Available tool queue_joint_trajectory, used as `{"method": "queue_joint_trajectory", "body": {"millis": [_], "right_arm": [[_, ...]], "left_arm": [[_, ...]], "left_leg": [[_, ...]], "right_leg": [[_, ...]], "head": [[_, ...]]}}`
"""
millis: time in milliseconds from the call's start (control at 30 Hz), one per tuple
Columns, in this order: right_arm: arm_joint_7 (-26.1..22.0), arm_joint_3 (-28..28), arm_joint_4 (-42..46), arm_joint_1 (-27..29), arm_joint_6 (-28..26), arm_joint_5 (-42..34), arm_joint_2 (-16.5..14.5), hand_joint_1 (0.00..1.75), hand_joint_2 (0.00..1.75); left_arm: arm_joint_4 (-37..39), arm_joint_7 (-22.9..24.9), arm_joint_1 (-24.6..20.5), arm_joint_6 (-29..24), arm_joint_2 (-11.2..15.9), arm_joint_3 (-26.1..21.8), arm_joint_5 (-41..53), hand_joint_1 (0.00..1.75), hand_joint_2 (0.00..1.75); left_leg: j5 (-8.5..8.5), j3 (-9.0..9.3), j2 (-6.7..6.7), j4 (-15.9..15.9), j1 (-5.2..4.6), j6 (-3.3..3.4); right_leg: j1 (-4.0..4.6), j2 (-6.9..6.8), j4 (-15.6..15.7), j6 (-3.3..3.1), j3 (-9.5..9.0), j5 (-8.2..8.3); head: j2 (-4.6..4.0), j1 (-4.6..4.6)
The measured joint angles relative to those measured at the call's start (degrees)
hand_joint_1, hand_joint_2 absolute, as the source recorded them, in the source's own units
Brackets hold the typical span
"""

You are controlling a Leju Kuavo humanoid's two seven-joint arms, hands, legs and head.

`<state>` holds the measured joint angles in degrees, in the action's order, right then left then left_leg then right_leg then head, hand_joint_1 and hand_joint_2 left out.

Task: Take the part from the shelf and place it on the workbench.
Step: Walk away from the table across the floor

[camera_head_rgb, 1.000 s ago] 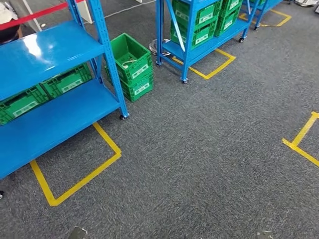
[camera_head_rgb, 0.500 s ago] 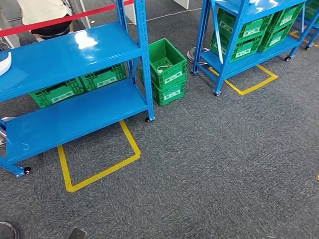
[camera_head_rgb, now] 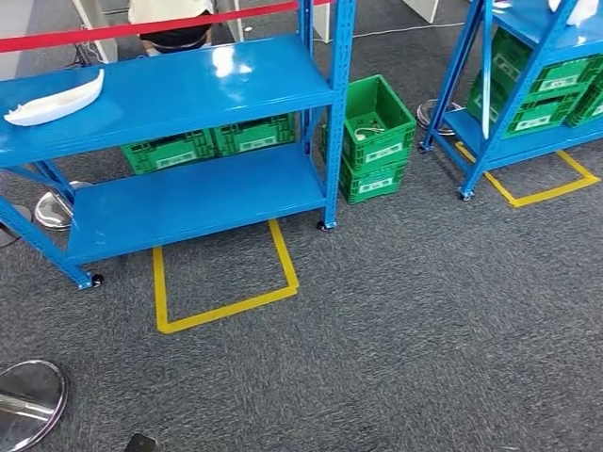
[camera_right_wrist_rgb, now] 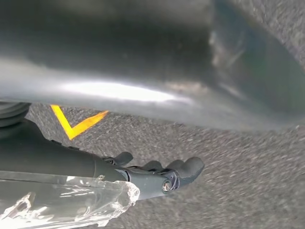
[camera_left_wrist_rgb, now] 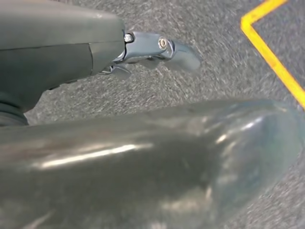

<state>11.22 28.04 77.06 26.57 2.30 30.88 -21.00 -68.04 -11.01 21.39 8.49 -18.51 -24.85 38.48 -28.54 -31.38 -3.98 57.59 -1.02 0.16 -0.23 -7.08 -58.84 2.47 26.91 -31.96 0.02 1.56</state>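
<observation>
The view has swung leftward, bringing the white part [camera_head_rgb: 53, 99] on the shelf [camera_head_rgb: 178, 89] into sight, far ahead of both hanging hands, left hand [camera_left_wrist_rgb: 158, 47] and right hand [camera_right_wrist_rgb: 169, 174], each empty with fingers straight; approach comes next

The left hand [camera_left_wrist_rgb: 158, 47] hangs over the carpet, its dark fingers [camera_left_wrist_rgb: 179, 52] stretched out straight and close together, with nothing in them. The right hand [camera_right_wrist_rgb: 162, 176] hangs over the carpet too, its fingers [camera_right_wrist_rgb: 187, 168] reaching out side by side and slightly bent at the tips, holding nothing. Crumpled clear plastic wrap [camera_right_wrist_rgb: 72, 200] lies along the right wrist just behind that hand.
</observation>
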Motion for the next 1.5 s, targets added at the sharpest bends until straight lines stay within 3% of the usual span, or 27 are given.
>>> {"method": "queue_joint_trajectory", "body": {"millis": [100,200,300,333,400,467,500,567,633,667,733,800,833,867,933,967,1000,1033,1100,1167,1233,1300,1333,1367,1400,1433,1500], "right_arm": [[-0.10,0.09,-0.03,-0.53,0.15,0.01,0.00,0.00,0.00],[-0.27,0.59,-0.43,-0.45,0.21,0.15,0.00,0.00,0.00],[-0.65,1.15,-0.89,-0.31,0.23,0.36,0.01,0.00,0.00],[-0.73,1.30,-1.02,-0.29,0.23,0.39,0.01,0.00,0.00],[-0.86,1.62,-1.62,-0.22,0.30,0.45,0.01,0.00,0.00],[-0.97,1.90,-2.12,-0.39,0.39,0.54,0.00,0.00,0.00],[-1.05,2.00,-2.13,-0.62,0.42,0.58,0.02,0.00,0.00],[-1.15,2.07,-1.77,-1.09,0.43,0.56,0.11,0.00,0.00],[-1.14,2.06,-1.62,-1.20,0.60,0.46,0.19,0.00,0.00],[-1.12,2.03,-1.61,-1.02,0.69,0.42,0.19,0.00,0.00],[-1.12,2.02,-1.64,-0.65,0.79,0.36,0.19,0.00,0.00],[-1.16,2.12,-1.68,-0.52,0.83,0.33,0.20,0.00,0.00],[-1.22,2.17,-1.72,-0.53,0.86,0.32,0.19,0.00,0.00],[-1.33,2.21,-1.80,-0.54,0.96,0.21,0.19,0.00,0.00],[-1.76,2.35,-2.09,-0.77,1.45,-0.62,0.18,0.00,0.00],[-1.97,2.42,-2.20,-0.92,1.79,-1.30,0.18,0.00,0.00],[-2.11,2.48,-2.25,-1.07,2.14,-2.06,0.19,0.00,0.00],[-2.15,2.51,-2.19,-1.21,2.44,-2.75,0.19,0.00,0.00],[-2.17,2.50,-2.04,-1.46,3.07,-3.82,0.22,0.00,0.00],[-2.10,2.55,-2.01,-1.33,3.45,-4.32,0.23,0.00,0.00],[-2.04,2.70,-2.05,-0.84,3.52,-4.49,0.23,0.00,0.00],[-2.04,2.81,-2.09,-0.60,2.90,-4.01,0.23,0.00,0.00],[-2.05,2.84,-2.09,-0.54,2.17,-3.33,0.24,0.00,0.00],[-2.05,2.83,-2.10,-0.42,1.25,-2.45,0.24,0.00,0.00],[-2.04,2.85,-2.19,-0.26,0.38,-1.60,0.24,0.00,0.00],[-1.95,2.89,-2.34,-0.16,-0.28,-0.99,0.24,0.00,0.00],[-1.74,2.95,-2.68,-0.39,-0.97,-0.75,0.23,0.00,0.87]], "left_arm": [[0.01,0.34,0.92,-0.42,0.32,0.50,-0.76,0.00,0.00],[0.02,0.40,0.72,-1.07,0.58,1.41,-1.61,0.00,0.00],[0.05,0.78,1.19,-2.05,0.98,2.38,-3.03,0.00,0.00],[0.08,0.96,1.41,-2.34,1.16,2.78,-3.52,0.00,0.00],[0.16,1.27,1.78,-2.75,1.57,3.48,-4.26,0.00,0.00],[0.24,1.44,1.89,-3.16,2.01,4.11,-5.17,0.00,0.00],[0.26,1.54,1.78,-3.38,2.24,4.54,-5.73,0.00,0.00],[0.24,1.80,1.28,-3.71,2.72,5.44,-6.67,0.00,0.00],[0.21,2.22,1.02,-3.90,3.13,6.19,-7.35,0.00,0.00],[0.19,2.46,1.15,-4.03,3.35,6.52,-7.76,0.00,0.00],[0.19,2.94,1.69,-4.40,3.83,7.23,-8.71,0.00,0.00],[0.21,3.23,2.32,-4.84,4.34,7.90,-9.58,0.00,0.00],[0.25,3.27,2.54,-5.04,4.58,8.19,-9.93,0.00,0.00],[0.28,3.27,2.71,-5.21,4.79,8.41,-10.23,0.00,0.00],[0.38,3.25,3.01,-5.58,5.17,8.81,-10.85,0.00,0.00],[0.43,3.22,3.19,-5.75,5.34,9.08,-11.18,0.00,0.00],[0.47,3.22,3.28,-5.91,5.51,9.42,-11.57,0.00,0.00],[0.49,3.24,3.24,-6.06,5.66,9.83,-12.04,0.00,0.00],[0.48,3.49,3.05,-6.49,6.03,10.72,-13.16,0.00,0.00],[0.46,3.93,2.97,-6.87,6.40,11.49,-14.08,0.00,0.00],[0.47,4.50,2.97,-7.46,6.65,12.09,-15.06,0.00,0.00],[0.48,5.33,2.98,-8.68,6.89,12.77,-16.43,0.00,0.00],[0.49,5.76,2.99,-9.34,7.05,13.14,-17.06,0.00,0.00],[0.52,6.07,3.00,-9.86,7.25,13.53,-17.53,0.00,0.00],[0.62,6.26,3.00,-10.23,7.43,13.86,-17.85,0.00,0.00],[0.75,6.41,3.00,-10.50,7.61,14.16,-18.07,0.00,0.44],[0.99,6.64,2.95,-10.83,7.89,14.72,-18.52,0.00,1.31]], "left_leg": [[-0.38,2.81,2.18,-1.35,0.74,0.81],[-1.69,5.18,4.66,-1.81,1.23,1.12],[-4.14,8.04,7.37,-1.93,1.83,0.63],[-5.22,9.25,8.19,-1.93,2.09,0.33],[-7.63,11.54,9.65,-1.89,2.41,-0.47],[-9.34,13.38,10.58,-2.46,2.54,-1.37],[-9.22,13.87,10.82,-2.49,2.63,-1.77],[-6.27,12.08,10.15,1.47,2.70,-2.46],[-3.01,6.17,7.46,10.11,2.41,-2.87],[-3.21,2.79,5.96,13.69,2.21,-2.93],[-7.64,-3.10,4.83,16.67,1.81,-2.69],[-11.68,-7.04,4.62,15.37,1.40,-2.06],[-11.12,-8.24,4.43,13.36,1.14,-1.63],[-7.97,-8.97,4.03,10.55,0.81,-1.13],[3.73,-9.36,2.82,3.54,0.17,-0.32],[7.84,-9.12,2.43,1.17,-0.03,-0.14],[9.69,-8.69,2.38,-0.37,-0.09,-0.07],[8.89,-7.86,2.68,-0.64,-0.02,-0.07],[6.77,-5.49,3.05,-0.94,0.19,0.33],[5.04,-2.59,3.03,-1.28,0.32,0.90],[3.02,0.31,3.11,-1.45,0.31,1.31],[0.62,3.37,3.39,-1.61,0.32,1.35],[-0.64,4.94,3.52,-1.65,0.32,1.24],[-2.00,6.52,3.62,-1.67,0.32,1.08],[-3.42,7.91,3.68,-1.56,0.28,0.88],[-4.79,9.10,3.77,-1.40,0.22,0.64],[-6.93,10.84,3.91,-1.27,0.20,-0.07]], "right_leg": [[-0.35,2.85,-3.56,0.92,-0.08,0.35],[-0.64,6.61,-13.26,1.56,7.50,-2.21],[-0.92,6.93,-13.76,2.45,13.31,-7.55],[-1.20,7.17,-11.47,2.90,14.08,-6.47],[-1.88,8.39,-6.59,3.50,14.74,2.15],[-1.92,9.13,-4.80,2.48,14.23,8.31],[-1.65,8.84,-4.91,1.44,13.66,7.87],[-1.55,8.24,-4.43,0.13,11.84,6.44],[-1.58,7.34,-2.69,-0.67,8.69,5.06],[-1.54,6.78,-1.55,-0.87,6.83,4.33],[-1.45,5.77,0.63,-1.04,3.08,2.83],[-1.40,4.73,2.57,-1.04,-0.84,1.07],[-1.37,4.30,3.39,-0.99,-2.82,0.07],[-1.34,3.87,4.11,-0.89,-4.68,-0.91],[-1.09,3.44,5.06,-0.49,-7.65,-3.04],[-0.94,3.30,5.71,-0.17,-9.05,-3.92],[-0.80,3.33,5.72,0.27,-10.11,-4.07],[-0.74,3.50,4.70,0.73,-10.63,-3.42],[-0.76,4.81,-2.39,1.38,-7.68,-0.30],[-0.72,6.28,-11.15,1.24,-1.37,-0.20],[-0.51,6.76,-14.82,0.84,4.21,-5.50],[-0.31,6.83,-14.02,0.74,8.37,-11.29],[-0.28,6.83,-12.54,0.70,9.95,-11.96],[-0.26,6.82,-10.32,0.53,11.30,-9.83],[-0.24,6.77,-7.76,0.23,12.50,-4.47],[-0.20,6.69,-5.78,-0.10,13.22,1.20],[0.07,6.68,-4.17,-0.78,13.30,8.69]], "head": [[-0.02,0.17],[-0.03,0.53],[-0.02,0.69],[-0.02,0.74],[-0.02,1.09],[-0.02,1.10],[-0.02,1.02],[0.00,0.87],[0.00,0.84],[0.00,0.76],[0.00,0.68],[0.00,0.61],[0.00,0.55],[0.00,0.51],[-0.01,0.37],[-0.01,0.39],[-0.01,0.42],[-0.01,0.48],[-0.01,0.72],[-0.01,0.97],[0.00,1.19],[0.00,1.35],[0.00,1.36],[0.00,1.38],[-0.01,1.35],[0.00,1.23],[0.00,1.00]]}}
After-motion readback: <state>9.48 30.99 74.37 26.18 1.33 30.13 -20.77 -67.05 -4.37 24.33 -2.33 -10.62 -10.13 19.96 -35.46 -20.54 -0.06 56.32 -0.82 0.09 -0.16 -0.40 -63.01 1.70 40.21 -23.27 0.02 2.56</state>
